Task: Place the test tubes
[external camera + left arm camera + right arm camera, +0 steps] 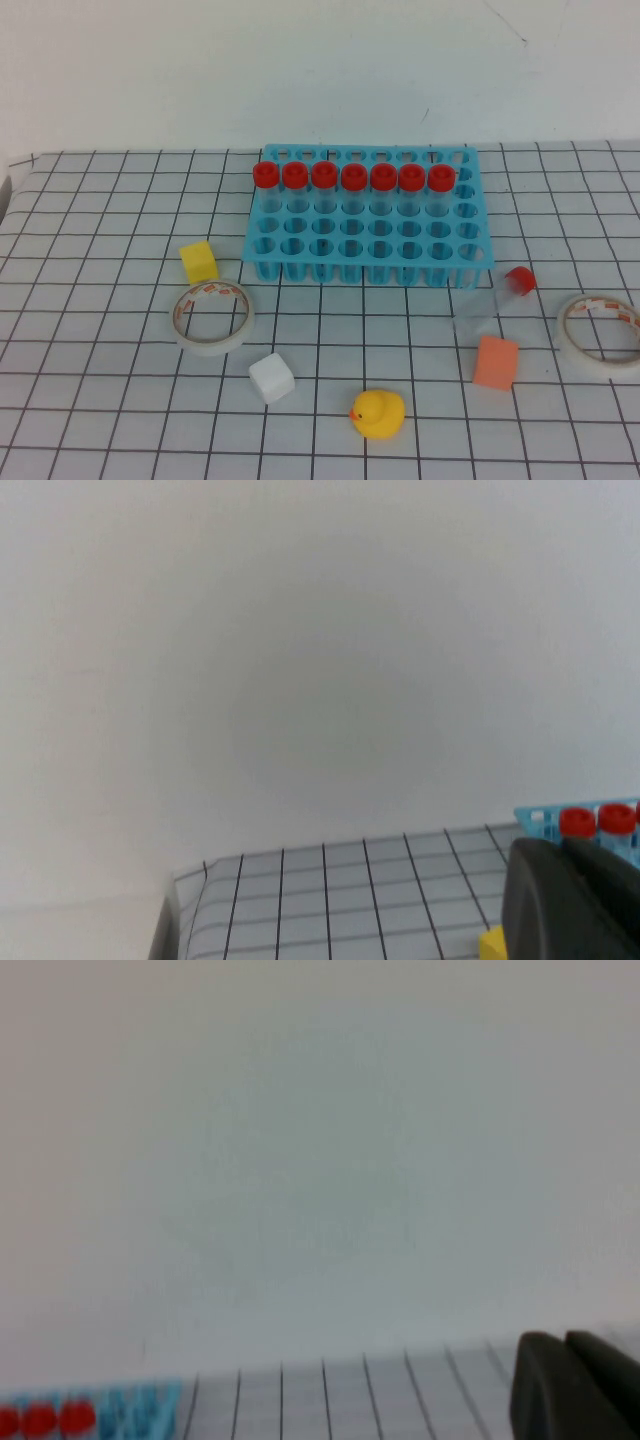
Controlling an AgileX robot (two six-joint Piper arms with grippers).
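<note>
Left gripper [566, 878] and right gripper [566, 1368] are seen closed tight and empty, both outside the high view. Loose red-capped test tube [494, 299] is laid on the tabletop [100, 400] well apart from them, beside the blue rack [370, 268].

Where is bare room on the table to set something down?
Free: near-left corner, beyond left tape roll and white cube; far left, beside blue rack. Crowded: around lying tube and orange block. Shut, outside the high view: left gripper, right gripper.
</note>
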